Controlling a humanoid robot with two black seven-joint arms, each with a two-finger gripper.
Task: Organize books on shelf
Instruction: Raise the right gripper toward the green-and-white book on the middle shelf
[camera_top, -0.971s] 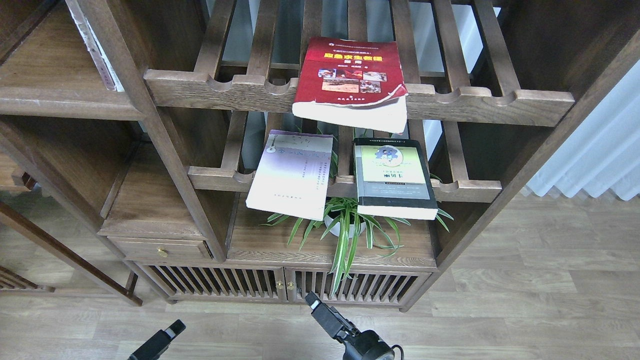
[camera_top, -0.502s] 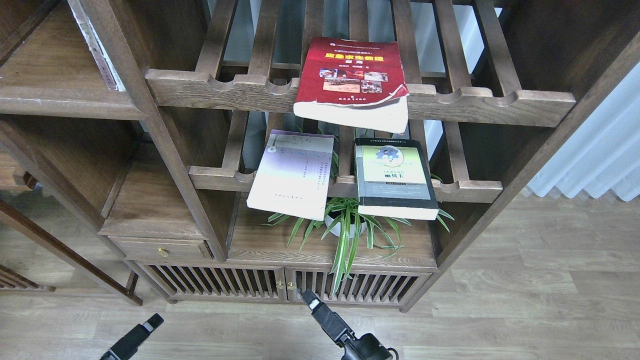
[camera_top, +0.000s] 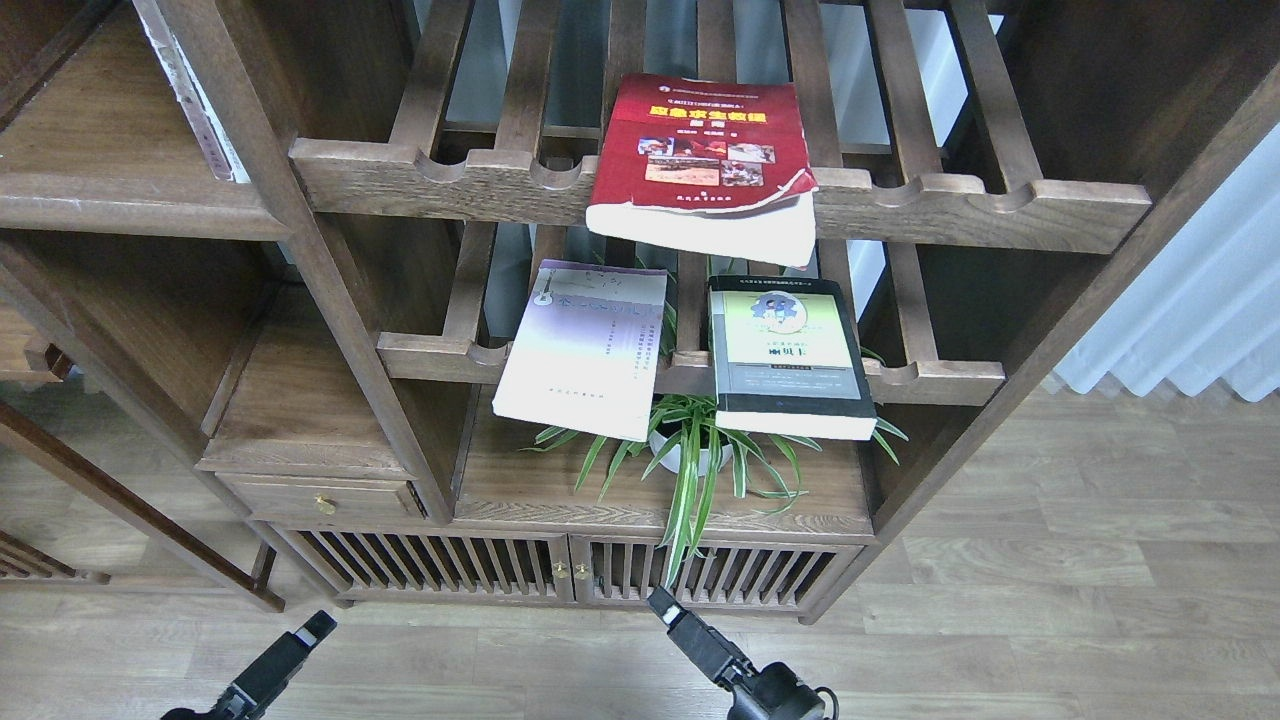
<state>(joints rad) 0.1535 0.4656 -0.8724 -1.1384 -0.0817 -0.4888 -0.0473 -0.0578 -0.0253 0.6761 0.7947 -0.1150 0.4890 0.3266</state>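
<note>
The thick red book (camera_top: 705, 150) with a curled corner lies flat on the upper slatted rack and overhangs its front rail. The pale lavender-white book (camera_top: 585, 350) and the black-edged book with a green panel (camera_top: 785, 355) lie side by side on the lower slatted rack, both overhanging it. A solid dark-brown plank shelf (camera_top: 120, 195) with a rounded front edge sits at the upper left. My left gripper (camera_top: 305, 640) and right gripper (camera_top: 670, 610) are low at the bottom edge, far below the books, holding nothing. Each looks like one dark bar, so I cannot tell its fingers apart.
A potted spider plant (camera_top: 695, 455) stands on the solid board under the lower rack, below the two books. A small drawer (camera_top: 320, 497) and slatted cabinet doors (camera_top: 560, 570) are beneath. Vertical posts divide the unit. A white curtain (camera_top: 1200, 310) hangs at the right.
</note>
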